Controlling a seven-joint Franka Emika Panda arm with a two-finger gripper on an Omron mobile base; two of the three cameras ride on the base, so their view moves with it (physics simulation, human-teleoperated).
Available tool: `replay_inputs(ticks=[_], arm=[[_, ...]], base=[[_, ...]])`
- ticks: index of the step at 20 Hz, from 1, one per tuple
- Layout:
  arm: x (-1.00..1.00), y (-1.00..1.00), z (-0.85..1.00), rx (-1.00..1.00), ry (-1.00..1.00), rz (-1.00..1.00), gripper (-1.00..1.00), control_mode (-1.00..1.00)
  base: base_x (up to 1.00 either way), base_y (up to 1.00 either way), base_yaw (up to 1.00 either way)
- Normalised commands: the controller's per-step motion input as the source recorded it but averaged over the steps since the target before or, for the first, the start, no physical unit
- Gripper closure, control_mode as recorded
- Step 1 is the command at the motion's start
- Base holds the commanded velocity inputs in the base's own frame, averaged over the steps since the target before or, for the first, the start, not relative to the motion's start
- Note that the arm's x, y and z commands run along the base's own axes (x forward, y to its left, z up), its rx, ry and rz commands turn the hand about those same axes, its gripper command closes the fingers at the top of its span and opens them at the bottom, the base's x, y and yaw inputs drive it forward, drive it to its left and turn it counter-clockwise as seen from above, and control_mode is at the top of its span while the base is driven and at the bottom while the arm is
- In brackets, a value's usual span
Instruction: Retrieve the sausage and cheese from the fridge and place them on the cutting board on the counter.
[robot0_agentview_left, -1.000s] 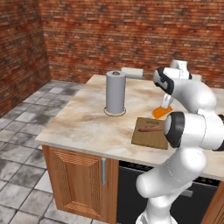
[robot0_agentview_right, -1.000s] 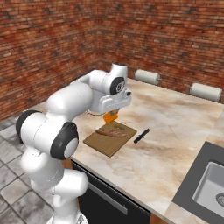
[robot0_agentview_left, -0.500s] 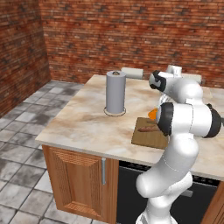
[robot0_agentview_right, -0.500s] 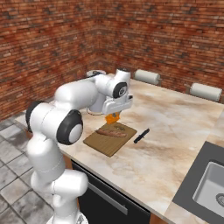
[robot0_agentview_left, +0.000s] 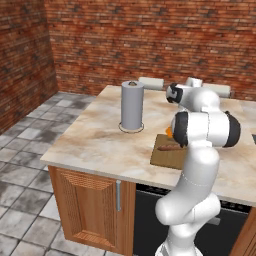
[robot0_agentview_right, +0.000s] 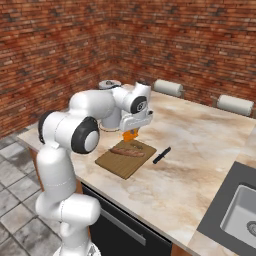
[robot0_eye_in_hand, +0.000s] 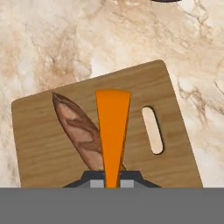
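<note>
My gripper (robot0_agentview_right: 131, 129) is shut on the cheese (robot0_agentview_right: 131, 135), an orange wedge held just above the cutting board (robot0_agentview_right: 120, 162) on the counter (robot0_agentview_right: 200, 145). In the hand view the cheese (robot0_eye_in_hand: 113, 127) sticks out from the gripper (robot0_eye_in_hand: 112, 183) over the board (robot0_eye_in_hand: 39, 148), partly covering the sausage (robot0_eye_in_hand: 76, 124). The sausage (robot0_agentview_right: 126, 150) lies flat on the board's far half. From the left base view my own arm hides only the right edge of the board (robot0_agentview_left: 162, 155); a sliver of cheese (robot0_agentview_left: 169, 132) and the sausage (robot0_agentview_left: 169, 148) peek out. The fridge is out of view.
An upright paper-towel roll (robot0_agentview_left: 132, 106) stands left of the board. A black knife (robot0_agentview_right: 161, 155) lies right of the board. Two rolls (robot0_agentview_right: 167, 88) lie along the counter's back edge. A sink (robot0_agentview_right: 240, 210) sits at the far right. The board's handle slot (robot0_eye_in_hand: 152, 130) lies beside the cheese.
My arm's elbow has swung round in front of the board in the left base view. The cheese stays gripped over the board and has sunk slightly toward it.
</note>
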Motion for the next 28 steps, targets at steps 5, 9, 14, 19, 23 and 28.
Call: replay_inputs(ticks=[5,9,14,19,23,28], arm=[[0.0,0.0,-0.29,0.0,0.0,0.0,1.0,-1.0],[0.0,0.0,-0.29,0.0,0.0,0.0,1.0,-1.0],[0.11,0.0,-0.08,0.01,0.0,-0.01,1.0,-1.0],[0.3,0.03,-0.03,0.02,0.0,-0.02,1.0,-1.0],[0.2,0.03,-0.12,0.01,0.0,-0.01,1.0,-1.0],[-0.01,0.0,-0.25,0.0,0.0,0.0,-1.0,-1.0]], base=[[0.0,0.0,0.0],[0.0,0.0,0.0],[0.0,0.0,0.0],[0.0,0.0,0.0],[0.0,0.0,0.0],[0.0,0.0,0.0]])
